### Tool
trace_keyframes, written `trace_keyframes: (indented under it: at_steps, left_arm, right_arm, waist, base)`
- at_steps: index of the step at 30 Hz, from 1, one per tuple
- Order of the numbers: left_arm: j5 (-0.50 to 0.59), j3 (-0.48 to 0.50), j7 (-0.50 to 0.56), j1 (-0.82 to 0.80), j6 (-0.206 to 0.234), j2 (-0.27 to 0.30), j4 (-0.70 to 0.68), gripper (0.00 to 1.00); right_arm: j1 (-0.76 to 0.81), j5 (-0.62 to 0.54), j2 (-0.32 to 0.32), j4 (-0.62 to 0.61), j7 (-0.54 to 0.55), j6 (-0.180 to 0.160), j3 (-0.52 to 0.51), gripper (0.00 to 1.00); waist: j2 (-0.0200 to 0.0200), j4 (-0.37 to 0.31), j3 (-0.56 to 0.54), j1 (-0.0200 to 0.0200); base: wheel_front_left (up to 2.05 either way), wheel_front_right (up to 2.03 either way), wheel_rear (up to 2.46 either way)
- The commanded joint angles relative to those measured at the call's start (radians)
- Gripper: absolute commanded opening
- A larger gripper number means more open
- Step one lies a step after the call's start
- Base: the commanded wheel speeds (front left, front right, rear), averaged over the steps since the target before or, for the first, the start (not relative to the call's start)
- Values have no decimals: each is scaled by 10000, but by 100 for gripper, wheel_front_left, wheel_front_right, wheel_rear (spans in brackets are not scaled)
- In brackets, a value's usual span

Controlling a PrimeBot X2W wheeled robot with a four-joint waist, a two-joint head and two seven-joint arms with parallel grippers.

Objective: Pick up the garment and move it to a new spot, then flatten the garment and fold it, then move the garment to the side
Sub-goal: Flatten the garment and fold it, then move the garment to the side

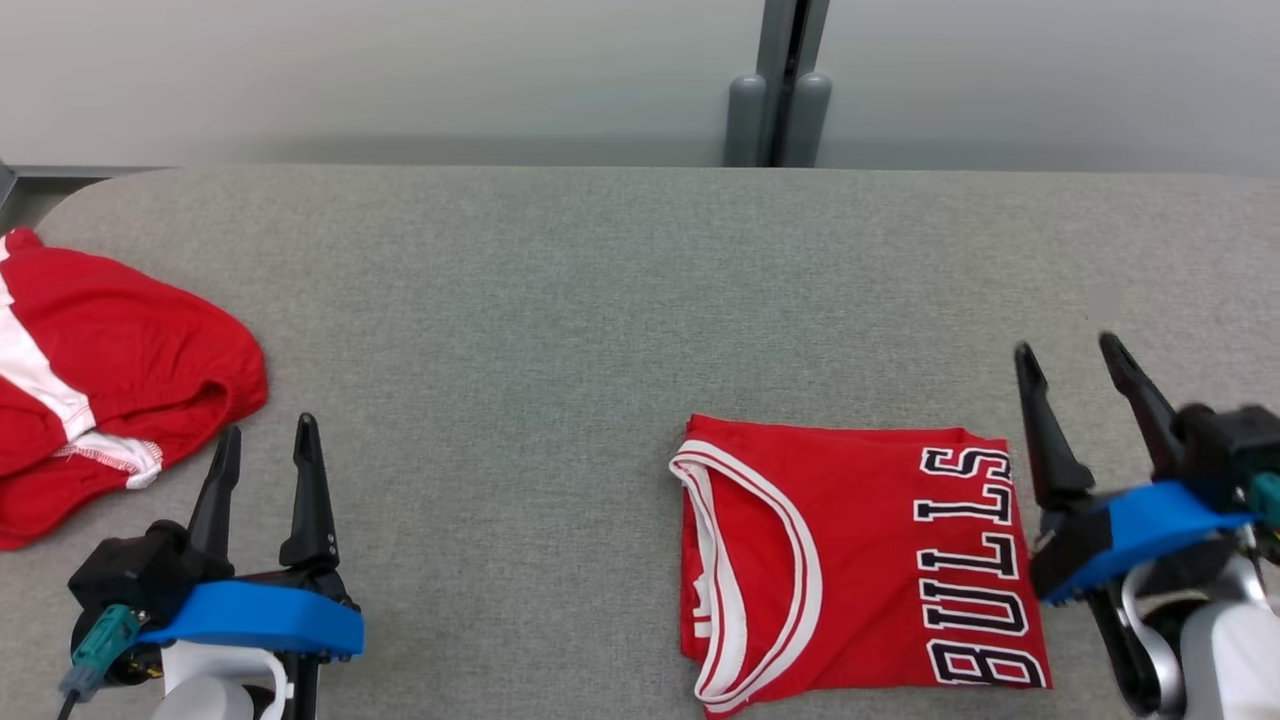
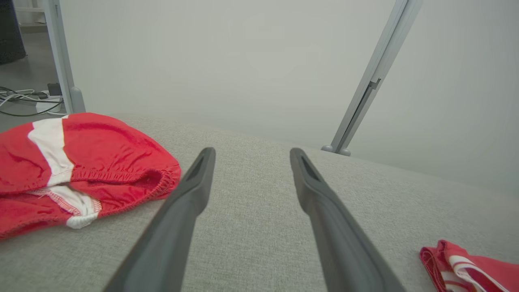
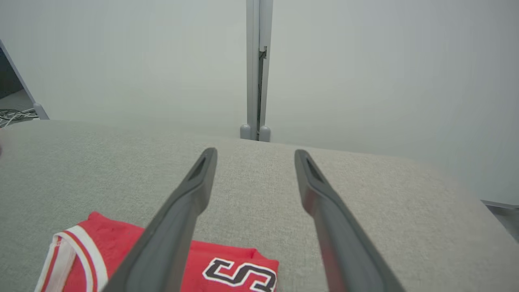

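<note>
The garment (image 1: 850, 560), a red jersey with white trim and "BULLS" lettering, lies folded into a neat rectangle on the grey table at the lower right of the head view. It shows too in the right wrist view (image 3: 101, 259) and at the left wrist view's corner (image 2: 470, 267). My right gripper (image 1: 1070, 355) stands open just right of the garment, raised above the table, nothing between its fingers (image 3: 182, 211). My left gripper (image 1: 268, 435) stands open at the lower left, empty, its fingers (image 2: 190, 190) pointing across bare cloth.
A second red garment with white bands (image 1: 100, 390) lies crumpled at the table's left edge, close to my left gripper (image 2: 73, 170). The grey table (image 1: 600, 300) has a rounded far edge; behind it a pale wall and a grey post (image 1: 780, 90). Cables lie on the floor (image 2: 24, 101).
</note>
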Motion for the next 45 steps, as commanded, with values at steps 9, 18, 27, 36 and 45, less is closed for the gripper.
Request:
trace_keyframes:
  at_steps: [9,18,27,36,45]
  left_arm:
    - [315,171,-71,705,90,-184,-148,100]
    - [457,165,-74,1548,63,-258,-139,100]
    - [380,58,88,1724,79,-194,-19,100]
    - [321,49,166,1757,153,-99,-81,100]
    - [317,4,204,1723,243,-81,-235,100]
  right_arm:
    - [1159,129,-400,433,-942,1,-341,100]
    - [1365,356,-240,1010,-1176,1,-101,100]
    - [1548,459,-129,1234,-1333,1,-66,100]
    - [1622,581,-4,1399,-1288,1,-4,100]
    - [1485,662,-5,1439,-972,1,-16,100]
  waist:
    - [-1,-529,-707,0]
    - [-1,-908,-1404,0]
    - [-1,-932,-1686,0]
    - [-1,-900,-1639,0]
    - [-1,-829,-1488,0]
  base:
    - [0,0,0]
    - [0,0,0]
    - [0,0,0]
    - [0,0,0]
    - [0,0,0]
